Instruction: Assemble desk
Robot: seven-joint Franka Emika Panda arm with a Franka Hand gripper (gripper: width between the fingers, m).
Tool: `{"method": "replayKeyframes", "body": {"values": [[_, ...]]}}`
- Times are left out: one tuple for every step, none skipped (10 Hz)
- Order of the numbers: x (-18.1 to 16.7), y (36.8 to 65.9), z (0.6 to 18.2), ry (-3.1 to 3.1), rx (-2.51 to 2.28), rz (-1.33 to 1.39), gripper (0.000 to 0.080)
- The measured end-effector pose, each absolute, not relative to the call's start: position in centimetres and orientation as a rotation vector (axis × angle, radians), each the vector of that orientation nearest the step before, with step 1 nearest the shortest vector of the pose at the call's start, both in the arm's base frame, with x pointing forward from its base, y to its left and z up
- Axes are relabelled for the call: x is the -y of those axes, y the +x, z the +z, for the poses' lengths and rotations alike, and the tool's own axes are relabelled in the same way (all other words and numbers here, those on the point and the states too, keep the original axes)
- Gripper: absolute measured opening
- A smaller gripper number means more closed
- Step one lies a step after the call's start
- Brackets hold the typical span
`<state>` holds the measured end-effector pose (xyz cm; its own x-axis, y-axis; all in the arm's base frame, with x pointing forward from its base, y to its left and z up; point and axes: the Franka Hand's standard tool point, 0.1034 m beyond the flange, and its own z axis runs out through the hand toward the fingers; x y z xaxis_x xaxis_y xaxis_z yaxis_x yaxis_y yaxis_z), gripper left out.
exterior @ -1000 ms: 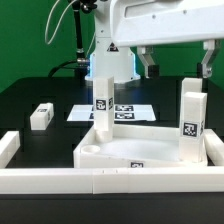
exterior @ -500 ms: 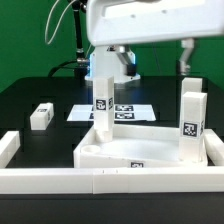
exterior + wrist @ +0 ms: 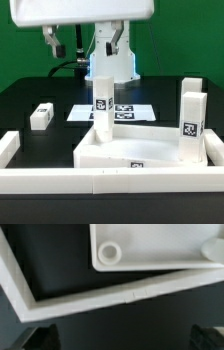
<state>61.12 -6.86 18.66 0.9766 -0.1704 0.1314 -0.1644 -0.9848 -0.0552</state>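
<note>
Standing in the white tray-like desk panel [image 3: 135, 152] are two tagged legs [image 3: 102, 103]; gripper [image 3: 87, 40] open, empty.

Two upright legs [image 3: 101, 103] [image 3: 191, 120] and the border wall [image 3: 110, 181] hem the desk panel [image 3: 140, 152]; above lies open

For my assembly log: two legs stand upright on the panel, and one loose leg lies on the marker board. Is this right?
Not quite. The exterior view shows the loose leg lying on the black table, off to the exterior view's left of the marker board, not on it. The rest holds: two legs stand upright on the panel.
</note>
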Motion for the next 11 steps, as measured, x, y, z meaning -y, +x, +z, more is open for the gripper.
{"method": "replayKeyframes", "body": {"values": [[6.9,60.7,18.4,-3.087,-0.187,-0.189,0.0649],[6.8,60.6,18.3,-3.079,-0.213,-0.149,0.0649],[7.2,60.4,18.0,-3.084,-0.175,-0.149,0.0649],[9.5,59.0,16.1,-3.094,-0.109,-0.063,0.0649],[12.5,56.7,14.2,-3.077,-0.120,0.153,0.0649],[14.4,55.9,13.0,-3.065,-0.092,0.265,0.0649],[16.5,54.7,11.6,-3.056,-0.060,0.327,0.0649],[16.6,53.2,11.6,-3.016,-0.132,0.536,0.0649],[16.2,54.0,11.8,-3.001,-0.105,0.613,0.0649],[16.1,54.0,11.4,-2.987,-0.100,0.667,0.0649],[16.1,53.2,10.9,-2.943,-0.091,0.778,0.0649]]}}
